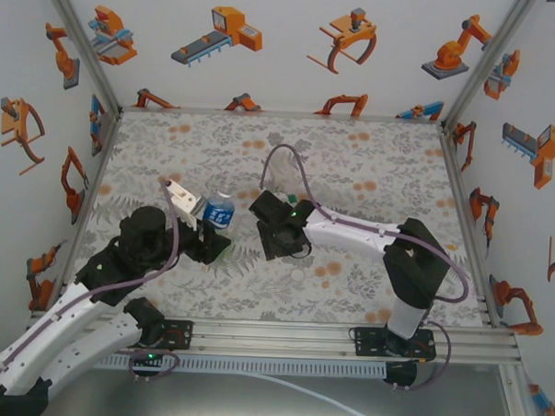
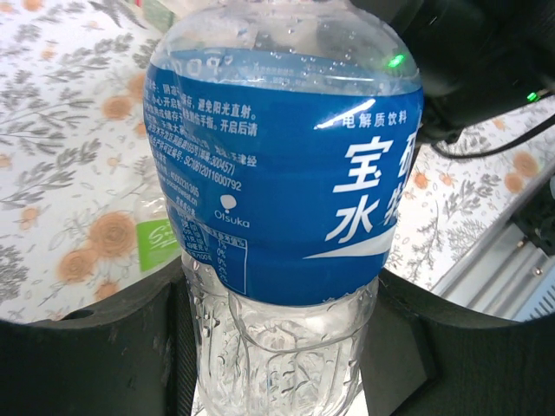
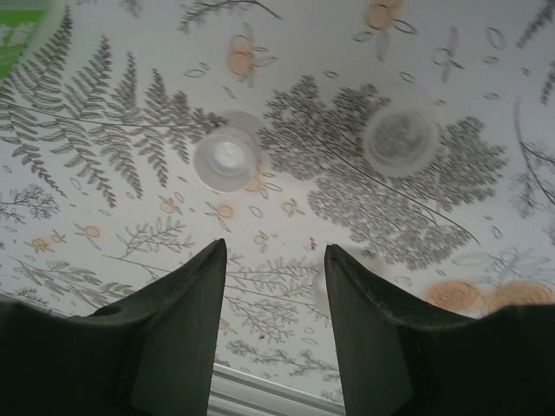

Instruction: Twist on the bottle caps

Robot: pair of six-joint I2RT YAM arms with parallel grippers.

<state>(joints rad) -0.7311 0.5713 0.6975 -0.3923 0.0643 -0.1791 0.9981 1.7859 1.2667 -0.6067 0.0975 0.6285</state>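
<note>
**Barely Begun: Three Caps Loose, One Bottle Held**

Evidently the capping is at an early stage. The left gripper (image 2: 277, 347) is clamped on the lower body of the blue-label bottle (image 1: 219, 211), upright left of centre above the table (image 1: 371, 166); the right gripper (image 3: 273, 256) hangs wide apart and empty above the print. Beyond its fingers lie three loose caps: a whitish cap (image 3: 227, 159) left of centre, a second cap (image 3: 401, 140) at upper right, and a third partly behind the right finger; picking up, seating and turning all appear left to do. The right wrist view gives the caps clearly; the left wrist view gives label and grip; the overhead view gives both grippers near each other at mid-frame, though the held bottle's neck is too small there to judge bare or capped.
</note>
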